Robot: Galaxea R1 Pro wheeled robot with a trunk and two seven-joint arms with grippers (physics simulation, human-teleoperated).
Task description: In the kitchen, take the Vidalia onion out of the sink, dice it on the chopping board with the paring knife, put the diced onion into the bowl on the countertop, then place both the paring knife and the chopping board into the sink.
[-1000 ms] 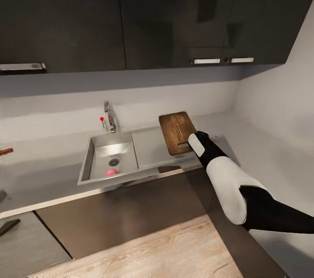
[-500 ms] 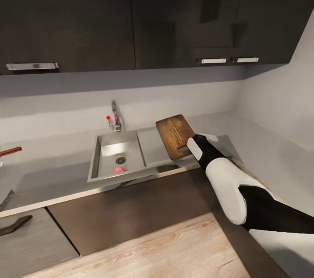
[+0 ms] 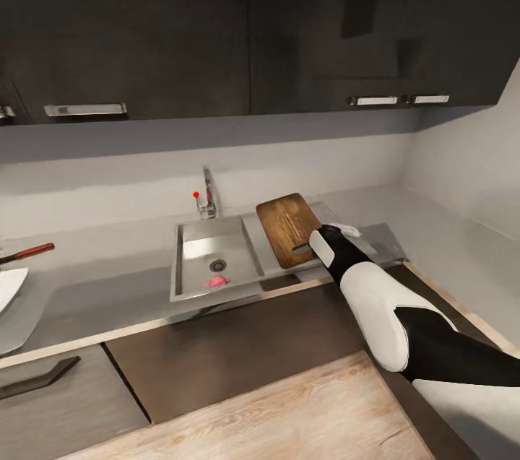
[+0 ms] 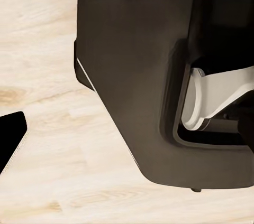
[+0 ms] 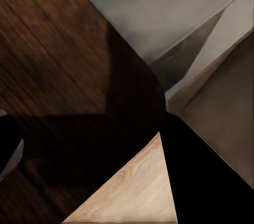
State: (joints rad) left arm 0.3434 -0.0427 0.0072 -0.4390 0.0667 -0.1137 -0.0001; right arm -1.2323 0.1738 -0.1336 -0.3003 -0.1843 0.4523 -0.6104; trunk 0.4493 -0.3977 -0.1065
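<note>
Gripping the chopping board (image 3: 287, 225) at its slotted end, the right gripper (image 3: 312, 246) is seen beside the sink (image 3: 189, 287); its jaws are hidden, so closure cannot be told. Pink onion (image 3: 218, 281) lies by the drain. If the grip is loose, the tilted board could be dropped onto the countertop (image 3: 101, 279).

My right gripper (image 3: 312, 246) is buried behind its own wrist at the chopping board (image 3: 288, 228), so I can't read the jaws. Bowl (image 3: 9, 288) is chopped by the frame edge; the pink blob (image 3: 217, 281) in the sink (image 3: 217, 258) is probably onion, too tiny to tell.
</note>
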